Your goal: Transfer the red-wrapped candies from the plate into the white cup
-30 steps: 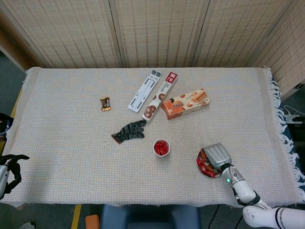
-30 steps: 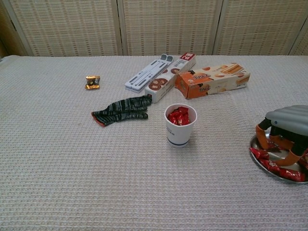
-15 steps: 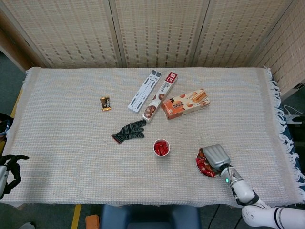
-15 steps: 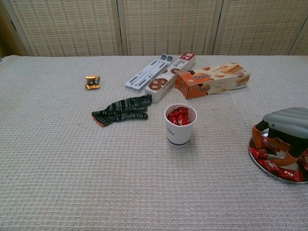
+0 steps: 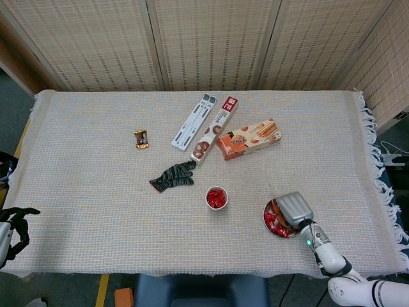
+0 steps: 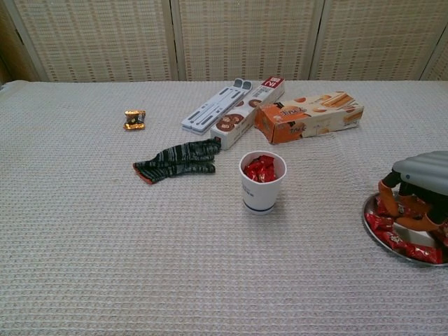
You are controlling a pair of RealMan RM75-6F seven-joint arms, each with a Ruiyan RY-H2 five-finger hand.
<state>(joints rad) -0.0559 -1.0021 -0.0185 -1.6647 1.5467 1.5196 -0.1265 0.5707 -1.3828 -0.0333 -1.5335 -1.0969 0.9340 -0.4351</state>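
Chest view shows the right hand [image 6: 418,199] down on the round silver plate [image 6: 375,231], fingers curled among the red-wrapped candies [image 6: 392,240]; whether it grips one, I cannot tell. I think picking is the step now, and next it must lift a candy over to the white paper cup [image 6: 262,183]. Far off, the left hand [image 5: 13,225] holds nothing, fingers spread.

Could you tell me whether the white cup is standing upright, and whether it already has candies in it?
Upright, partly filled: the white cup stands on its base, rim up, with red-wrapped candies visible inside.

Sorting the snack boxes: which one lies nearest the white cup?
The orange biscuit box lies nearest the white cup; the slim red-and-white cookie box lies farther up.
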